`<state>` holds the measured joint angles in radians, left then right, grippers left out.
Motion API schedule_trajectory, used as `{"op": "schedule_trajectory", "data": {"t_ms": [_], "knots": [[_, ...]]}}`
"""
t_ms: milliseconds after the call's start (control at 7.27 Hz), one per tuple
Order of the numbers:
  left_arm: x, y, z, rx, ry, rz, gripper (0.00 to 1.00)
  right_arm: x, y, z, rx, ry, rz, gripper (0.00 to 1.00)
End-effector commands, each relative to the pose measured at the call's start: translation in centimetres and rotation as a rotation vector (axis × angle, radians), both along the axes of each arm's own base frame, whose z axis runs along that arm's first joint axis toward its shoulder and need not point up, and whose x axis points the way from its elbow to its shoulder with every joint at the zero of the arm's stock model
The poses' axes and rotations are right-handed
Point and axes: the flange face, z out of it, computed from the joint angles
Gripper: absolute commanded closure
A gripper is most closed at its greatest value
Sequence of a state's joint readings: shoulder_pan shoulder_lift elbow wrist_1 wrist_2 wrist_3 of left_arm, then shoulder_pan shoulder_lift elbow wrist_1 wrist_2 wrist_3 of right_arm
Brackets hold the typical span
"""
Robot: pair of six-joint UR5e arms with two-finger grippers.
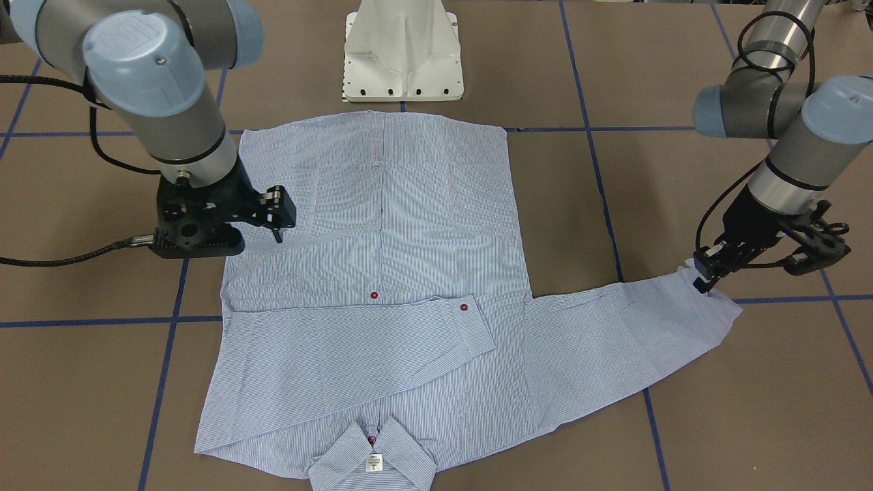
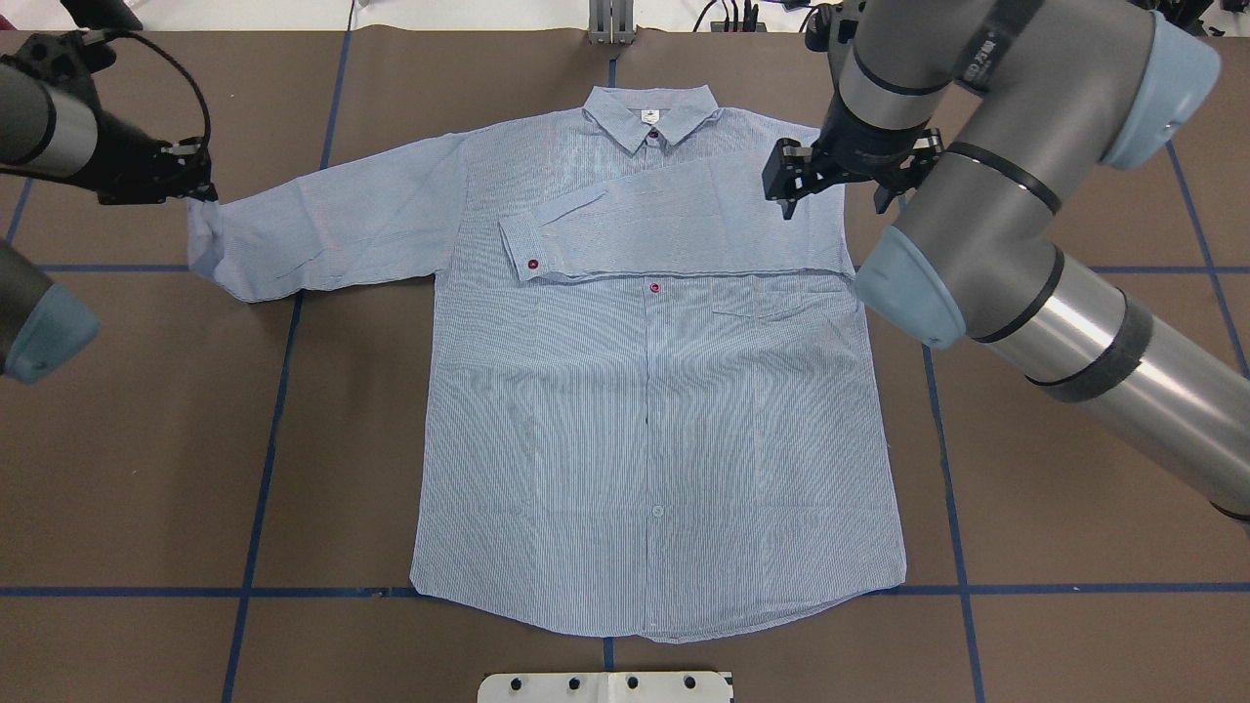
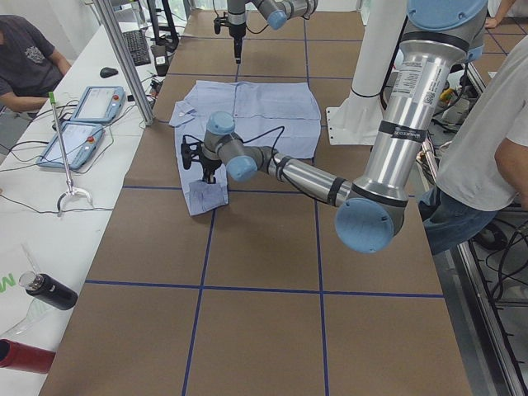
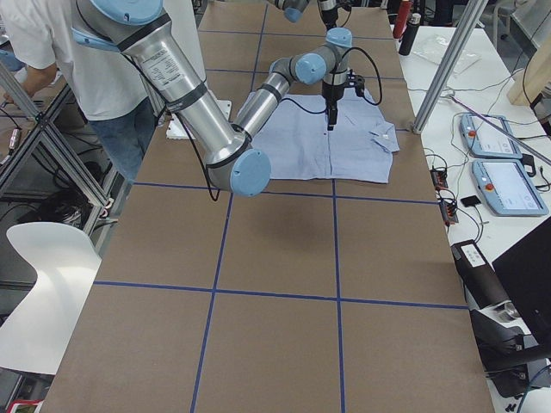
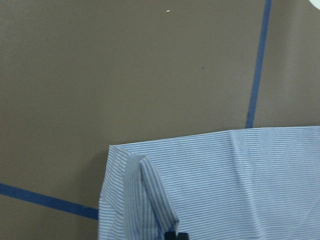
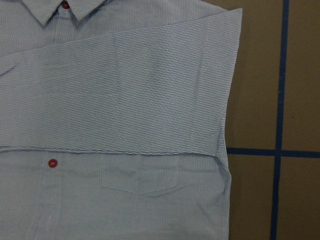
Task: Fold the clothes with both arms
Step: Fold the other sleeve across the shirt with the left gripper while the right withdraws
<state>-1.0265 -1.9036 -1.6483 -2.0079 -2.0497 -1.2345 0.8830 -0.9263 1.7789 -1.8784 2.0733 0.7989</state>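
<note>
The striped shirt (image 2: 654, 410) lies flat, front up, with its collar (image 2: 649, 117) at the far side from the robot. One sleeve (image 2: 674, 225) is folded across the chest, with its cuff (image 2: 527, 249) well past the button line. The other sleeve (image 2: 322, 229) stretches out to the robot's left. My left gripper (image 2: 200, 181) is shut on that sleeve's end (image 5: 145, 190), low over the table; it also shows in the front view (image 1: 702, 281). My right gripper (image 2: 789, 195) hovers above the folded sleeve's shoulder end, and it looks open and empty. Its fingers do not show in its own wrist view.
The white pedestal base (image 1: 402, 54) stands at the shirt's hem side. Blue tape lines (image 2: 283, 391) cross the brown table. In the left side view, people stand or sit at the table's edges (image 3: 487, 124), with teach pendants (image 3: 91, 103) and bottles (image 3: 49, 293) on a side bench.
</note>
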Motion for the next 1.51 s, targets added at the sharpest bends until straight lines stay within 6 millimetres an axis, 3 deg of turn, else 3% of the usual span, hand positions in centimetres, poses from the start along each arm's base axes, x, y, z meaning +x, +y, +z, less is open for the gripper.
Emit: {"op": "schedule_trajectory", "data": {"t_ms": [0, 275, 412, 550, 825, 962, 1375], "knots": [[3.1, -1.9, -12.1, -0.081, 0.052, -0.021, 1.0, 5.4, 1.3, 5.5, 0.02, 0.035, -0.027, 0.0], [7.2, -1.0, -18.8, -0.11, 0.147, -0.016, 1.0, 10.9, 1.3, 8.7, 0.008, 0.001, -0.056, 0.0], [9.0, -0.4, -22.1, -0.127, 0.194, -0.02, 1.0, 12.9, 1.0, 9.8, 0.005, -0.013, -0.065, 0.0], [10.6, -1.1, -25.7, -0.15, 0.232, -0.035, 1.0, 13.8, 0.8, 10.2, 0.003, -0.017, -0.062, 0.0], [13.8, -2.8, -32.1, -0.211, 0.287, -0.049, 1.0, 14.1, 0.7, 10.3, -0.001, -0.018, -0.059, 0.0], [14.1, -2.2, -34.3, -0.228, 0.32, -0.049, 1.0, 14.1, 0.7, 10.5, -0.003, -0.017, -0.059, 0.0], [16.4, 0.2, -38.1, -0.281, 0.381, -0.025, 1.0, 14.0, 0.7, 10.8, -0.008, -0.013, -0.06, 0.0]]}}
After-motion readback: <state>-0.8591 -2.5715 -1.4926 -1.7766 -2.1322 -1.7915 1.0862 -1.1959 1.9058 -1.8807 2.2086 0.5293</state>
